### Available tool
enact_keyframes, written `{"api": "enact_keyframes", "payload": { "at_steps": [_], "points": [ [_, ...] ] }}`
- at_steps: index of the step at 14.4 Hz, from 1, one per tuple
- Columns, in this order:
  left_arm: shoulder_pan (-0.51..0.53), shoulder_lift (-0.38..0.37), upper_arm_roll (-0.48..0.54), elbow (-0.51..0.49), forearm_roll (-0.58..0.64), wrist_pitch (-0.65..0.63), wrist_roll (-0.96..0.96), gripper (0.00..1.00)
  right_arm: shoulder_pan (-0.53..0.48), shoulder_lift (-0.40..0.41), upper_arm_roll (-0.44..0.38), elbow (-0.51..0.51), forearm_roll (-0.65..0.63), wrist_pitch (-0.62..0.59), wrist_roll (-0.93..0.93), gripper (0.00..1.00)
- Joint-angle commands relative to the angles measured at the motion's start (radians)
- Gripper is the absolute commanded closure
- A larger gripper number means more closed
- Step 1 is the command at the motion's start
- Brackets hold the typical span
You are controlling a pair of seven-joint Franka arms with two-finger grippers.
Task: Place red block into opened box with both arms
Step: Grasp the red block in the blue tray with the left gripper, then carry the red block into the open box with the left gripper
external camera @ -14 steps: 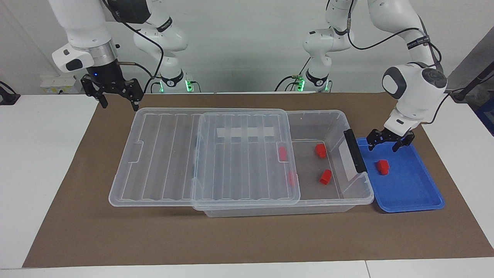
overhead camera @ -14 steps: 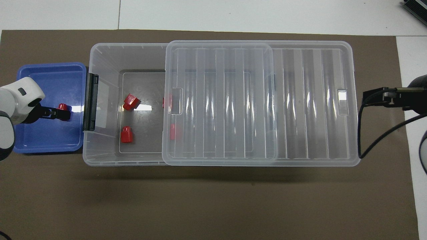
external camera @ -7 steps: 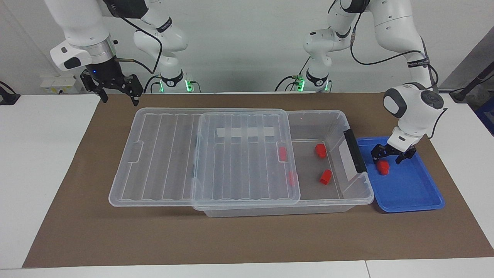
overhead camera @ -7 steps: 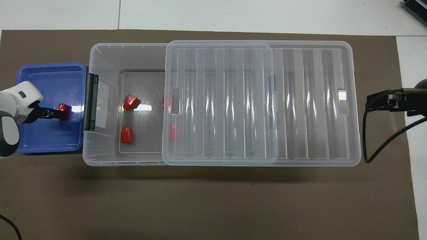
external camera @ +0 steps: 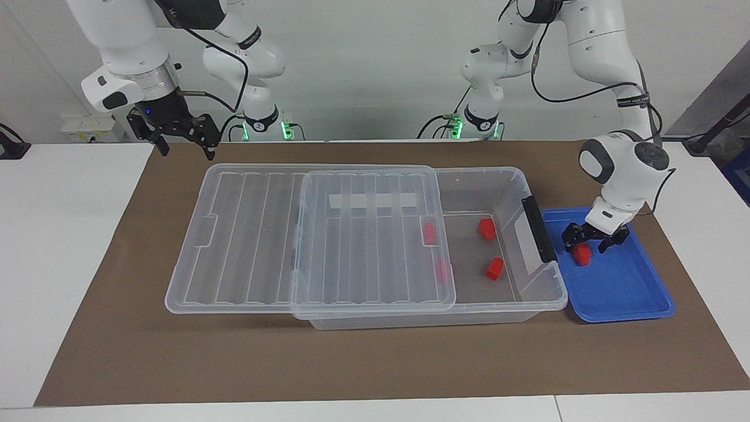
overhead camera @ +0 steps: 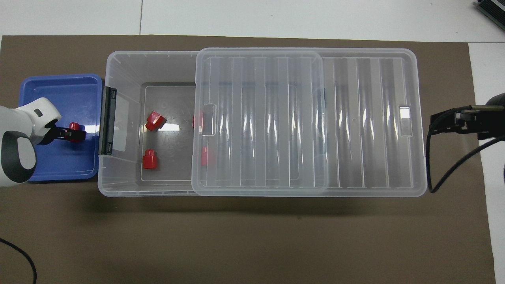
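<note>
A red block (external camera: 581, 254) (overhead camera: 73, 126) lies in the blue tray (external camera: 633, 293) (overhead camera: 59, 86), beside the box's black handle (external camera: 539, 228). My left gripper (external camera: 586, 246) (overhead camera: 74, 135) is down in the tray, open, with one finger on each side of that block. The clear box (external camera: 504, 190) (overhead camera: 118, 63) is open at the left arm's end. Its ribbed lid (external camera: 263, 234) (overhead camera: 296, 118) is slid toward the right arm's end. My right gripper (external camera: 184, 152) (overhead camera: 434, 123) hangs open over the mat by the lid's end.
Two red blocks (external camera: 486, 228) (external camera: 494, 268) lie on the box's uncovered floor. Two more red blocks (external camera: 429, 232) (external camera: 442, 271) show through the lid's edge. A brown mat (external camera: 375, 363) covers the table.
The left gripper has come down from above the tray until its fingers straddle the red block. The right gripper has drifted slightly.
</note>
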Motion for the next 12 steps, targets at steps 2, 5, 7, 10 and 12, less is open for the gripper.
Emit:
{"api": "enact_keyframes", "payload": {
  "at_steps": [2,5,7,10,12],
  "points": [
    [-0.008,0.007,0.002,-0.005,-0.003,0.025,0.007,0.56,-0.011,-0.014,0.005,-0.015,0.021,-0.001,0.013,0.00],
    [-0.010,0.007,0.002,-0.002,-0.003,0.018,0.007,0.89,-0.014,-0.014,0.005,-0.014,0.021,-0.001,0.008,0.00],
    [-0.014,0.009,0.000,0.024,-0.003,-0.020,0.002,0.97,-0.015,-0.014,0.003,-0.014,0.021,-0.001,0.008,0.00],
    [-0.028,0.006,-0.008,0.202,-0.043,-0.267,-0.024,0.97,-0.018,-0.014,0.005,-0.014,0.021,-0.001,0.008,0.00],
    [-0.031,0.007,-0.008,0.334,-0.086,-0.431,-0.073,0.97,-0.018,-0.014,0.003,-0.014,0.021,-0.001,0.008,0.00]
  ]
}}
